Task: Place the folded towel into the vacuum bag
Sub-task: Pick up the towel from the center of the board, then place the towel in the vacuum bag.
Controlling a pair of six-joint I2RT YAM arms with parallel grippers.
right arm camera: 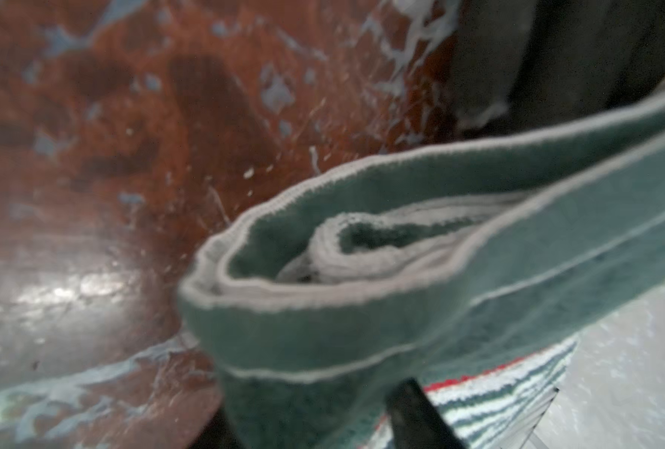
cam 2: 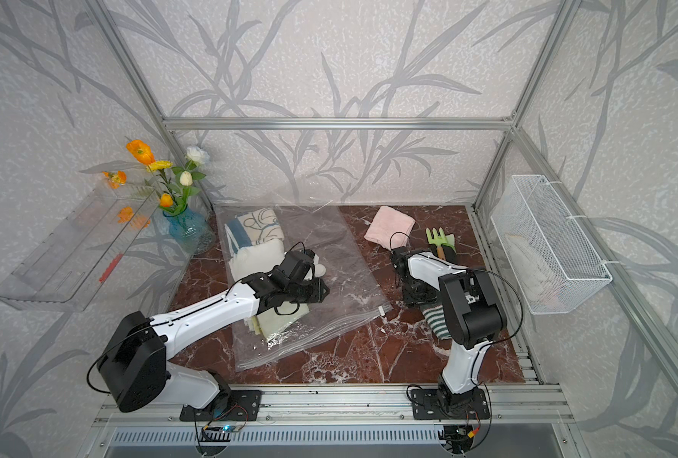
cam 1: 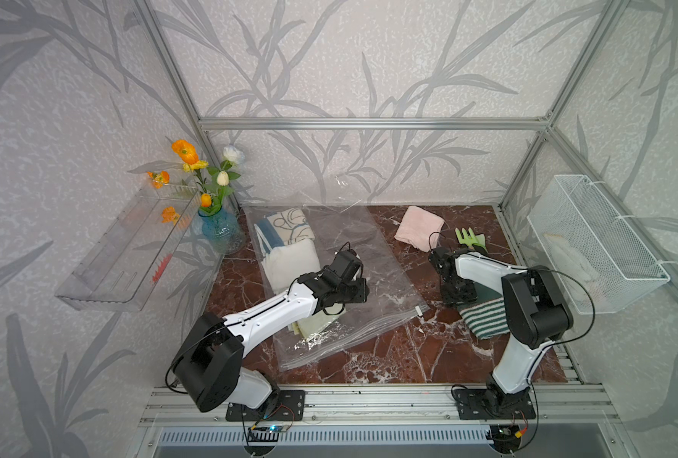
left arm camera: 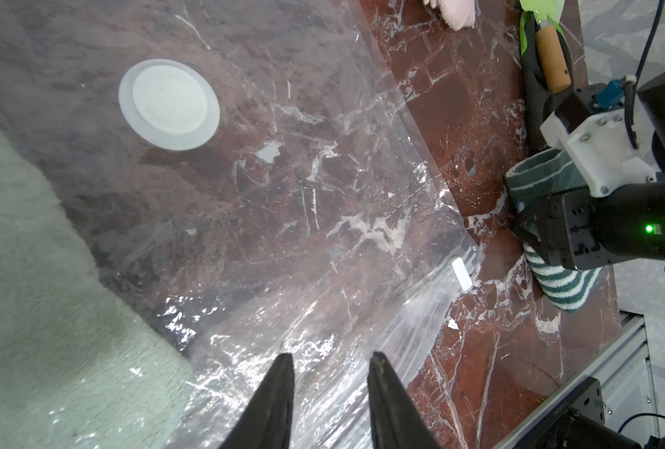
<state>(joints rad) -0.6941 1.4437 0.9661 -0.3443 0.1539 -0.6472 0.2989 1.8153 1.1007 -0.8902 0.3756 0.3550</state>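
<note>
Towel poised beside the bag. In both top views we see the vacuum bag (cam 1: 373,253) lying flat on the marble tabletop (cam 1: 389,357). A patterned towel (cam 1: 286,226), a white towel (cam 1: 290,261) and a pale green towel (cam 1: 313,323) sit inside it, along the edge farthest from the right arm. The left gripper (cam 1: 360,296) hangs over the bag, near its zip edge. The folded towel (cam 1: 484,321), green with white stripes, lies outside the bag, just off its zip corner, with the right gripper (cam 1: 461,300) down on it. A pink cloth (cam 1: 418,228) and a green hand rake (cam 1: 468,238) rest beyond the bag's far corner.

From the left wrist we look down on the bag's clear plastic and its round white valve (left arm camera: 169,105), with the pale green towel beside it under the film. The left gripper's fingers (left arm camera: 284,388) stand a narrow gap apart with nothing clamped between them. The white zip slider (left arm camera: 461,274) marks the bag's corner, and the striped towel lies near it.

From the right wrist, blurred and close, we see the folded towel's rolled edge filling the frame. A dark finger (right arm camera: 414,408) shows against the towel, and the right gripper is still closing on it, outside the bag.
</note>
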